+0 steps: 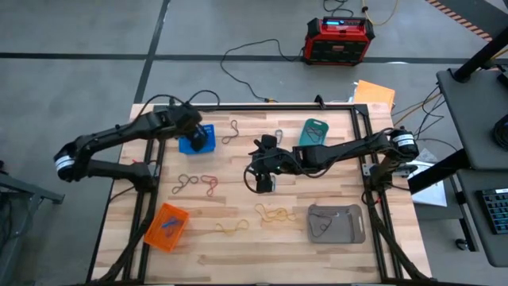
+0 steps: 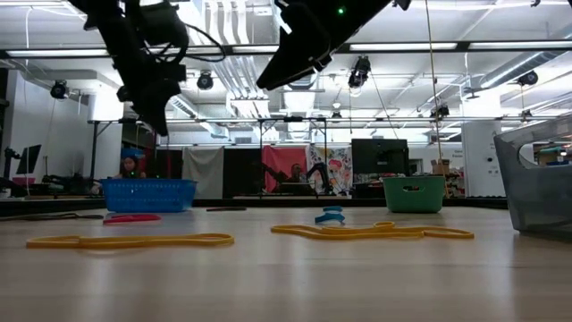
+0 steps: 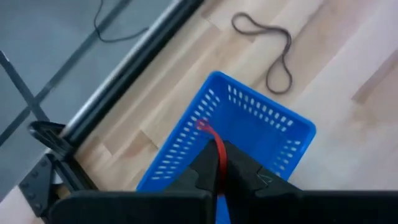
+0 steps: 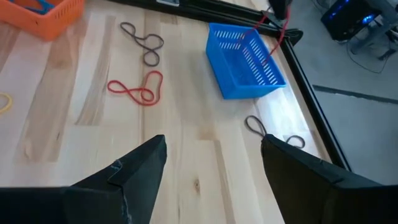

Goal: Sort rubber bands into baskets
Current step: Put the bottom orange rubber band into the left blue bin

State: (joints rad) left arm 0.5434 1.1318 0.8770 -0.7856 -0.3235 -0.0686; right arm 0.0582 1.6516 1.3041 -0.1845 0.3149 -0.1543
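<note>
My left gripper (image 3: 217, 168) hangs over the blue basket (image 3: 249, 134), fingers pinched on a red rubber band (image 3: 214, 146); both wrist cameras show that grip. From above, I see my right gripper (image 4: 211, 162) mid-table, fingers spread and empty, with loose rubber bands (image 1: 198, 184) scattered on the wooden table (image 1: 238, 246), plus the orange basket (image 1: 166, 226), grey basket (image 1: 336, 223) and teal basket (image 1: 314, 132). The level view shows a workshop with ceiling lights.

blue basket (image 3: 249, 134) near end hidden behind left end effector (image 3: 217, 163), orange basket (image 4: 43, 14) cut off by edge
</note>
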